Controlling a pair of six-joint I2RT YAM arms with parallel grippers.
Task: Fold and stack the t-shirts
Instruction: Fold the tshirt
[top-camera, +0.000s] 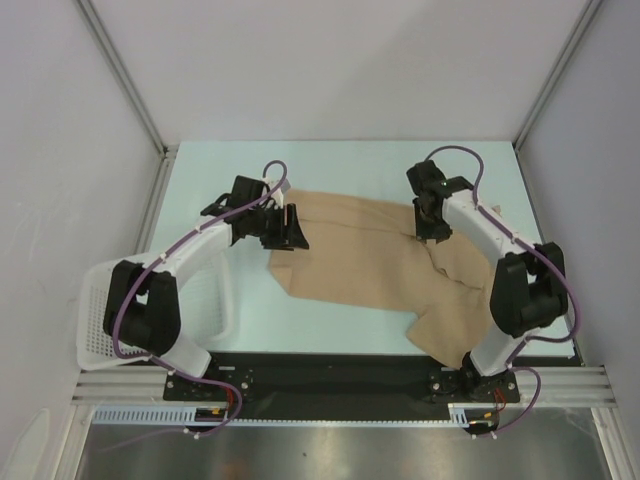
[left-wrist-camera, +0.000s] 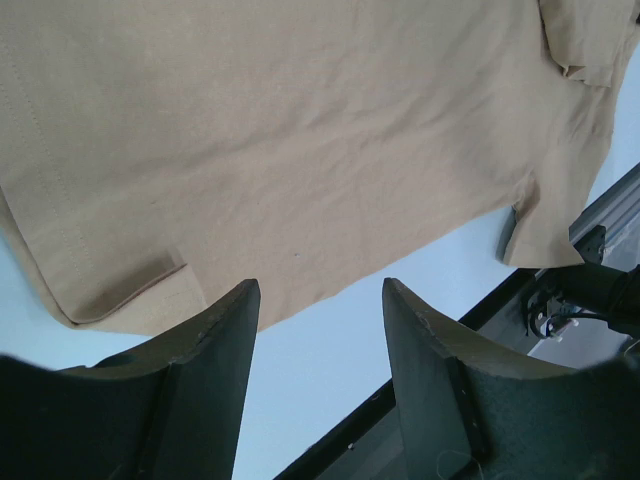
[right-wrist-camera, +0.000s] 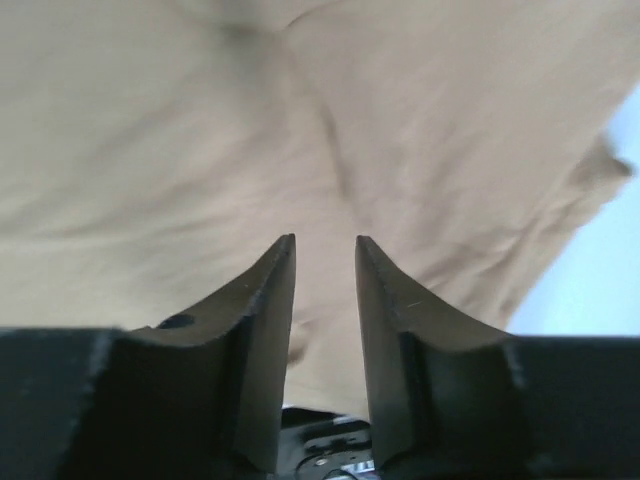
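Observation:
One tan t-shirt (top-camera: 370, 255) lies spread and rumpled across the middle of the table, its near right part reaching the front edge by the right arm's base. My left gripper (top-camera: 289, 229) hovers at the shirt's left end, open and empty; in the left wrist view (left-wrist-camera: 320, 290) the shirt (left-wrist-camera: 300, 150) lies just beyond the fingertips, with a folded corner at lower left. My right gripper (top-camera: 432, 230) is over the shirt's far right part. In the right wrist view (right-wrist-camera: 325, 242) its jaws stand a little apart, with nothing between them, over creased cloth (right-wrist-camera: 200, 130).
A white lattice basket (top-camera: 100, 300) stands at the left front, beside the left arm. The black rail (top-camera: 330, 375) runs along the table's near edge. Grey walls and metal posts enclose the far and side edges.

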